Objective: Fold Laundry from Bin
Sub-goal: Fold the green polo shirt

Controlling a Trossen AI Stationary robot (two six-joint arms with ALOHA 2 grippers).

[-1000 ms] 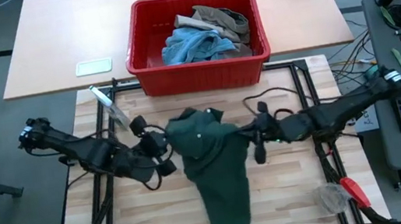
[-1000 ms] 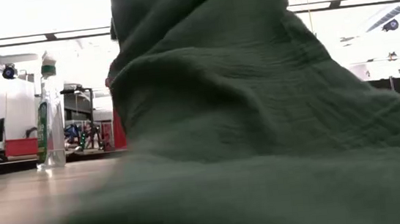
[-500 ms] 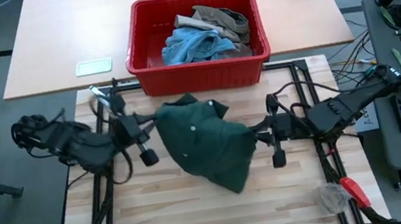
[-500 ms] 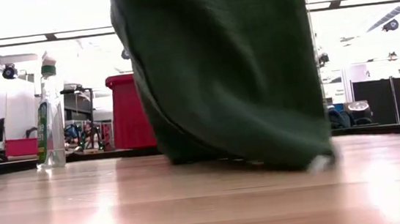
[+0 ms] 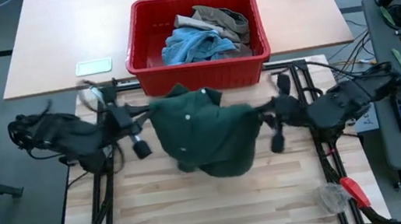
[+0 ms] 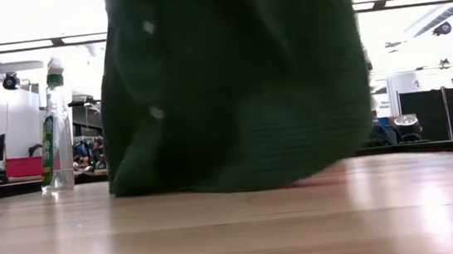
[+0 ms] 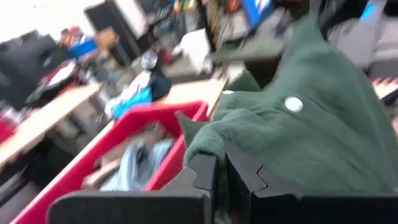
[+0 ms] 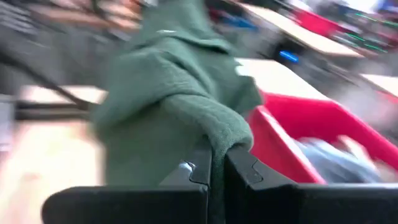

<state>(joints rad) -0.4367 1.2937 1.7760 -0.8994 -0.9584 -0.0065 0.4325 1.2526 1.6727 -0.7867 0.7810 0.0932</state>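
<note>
Green shirt [image 5: 205,133] pinched by both end effectors, L [image 7: 219,175] & R [image 8: 217,163]; seemingly hiding red bin [image 5: 200,73] low-view.

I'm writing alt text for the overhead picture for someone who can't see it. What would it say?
Two dark robot arms hold a dark green shirt up between them over a wooden table, the left end effector and right end effector each clamped on an edge. Behind sits a red bin holding more laundry.

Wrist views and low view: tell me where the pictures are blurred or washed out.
Left wrist view: the room behind smears, the green shirt and red bin stay readable. Right wrist view: heavy motion blur, the bin a red streak. Low view: bright ceiling glare, the shirt dark, the bottle sharp.
</note>
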